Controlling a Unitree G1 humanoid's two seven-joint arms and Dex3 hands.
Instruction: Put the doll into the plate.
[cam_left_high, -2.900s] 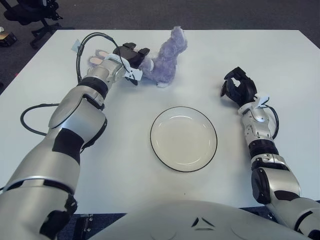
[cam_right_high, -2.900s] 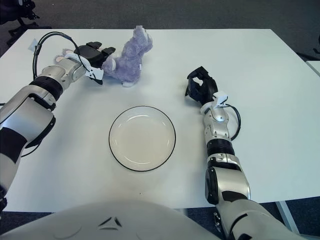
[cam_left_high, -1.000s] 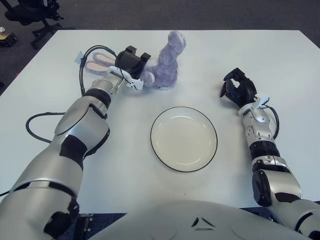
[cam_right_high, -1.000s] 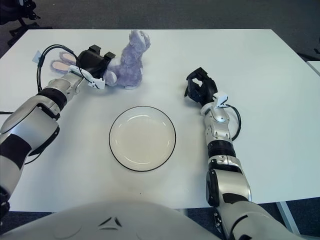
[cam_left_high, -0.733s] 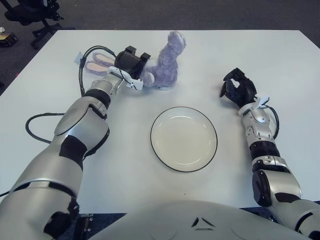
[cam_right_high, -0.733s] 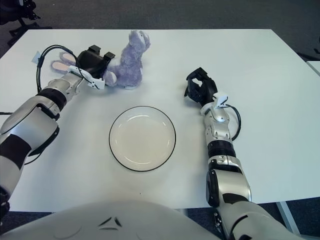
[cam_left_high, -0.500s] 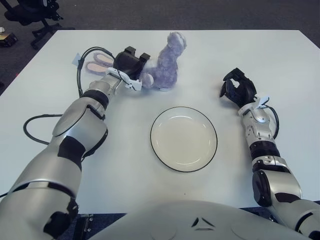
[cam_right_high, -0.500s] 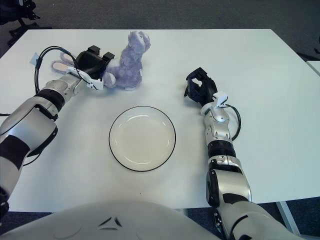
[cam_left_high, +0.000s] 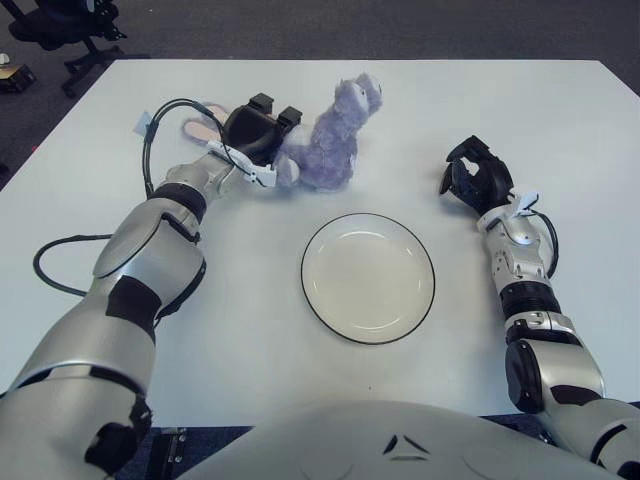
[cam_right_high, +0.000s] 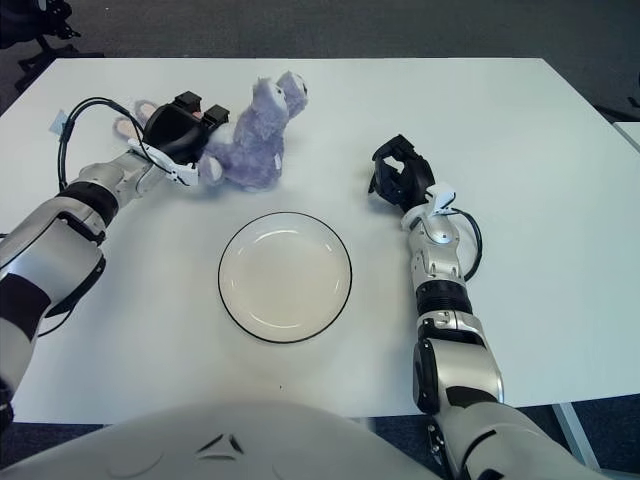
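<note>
A purple plush doll (cam_left_high: 335, 135) sits on the white table, beyond the plate and slightly to its left. Its feet point to the right. My left hand (cam_left_high: 255, 135) is closed on the doll's left side, and the doll's long pink-lined ears (cam_left_high: 198, 127) show behind the hand. The white plate (cam_left_high: 306, 275) with a dark rim lies in the middle of the table and holds nothing. It is a short gap nearer to me than the doll. My right hand (cam_left_high: 472, 178) shows to the right of the plate, fingers curled, holding nothing.
A black cable (cam_left_high: 160, 120) loops around my left wrist, and another cable (cam_left_high: 45, 262) curves over the table by my left upper arm. An office chair (cam_left_high: 60, 25) stands on the floor past the table's far left corner.
My left hand closed on the doll and has drawn it slightly right and toward the plate. The doll's feet now reach further right. The right hand has not moved.
</note>
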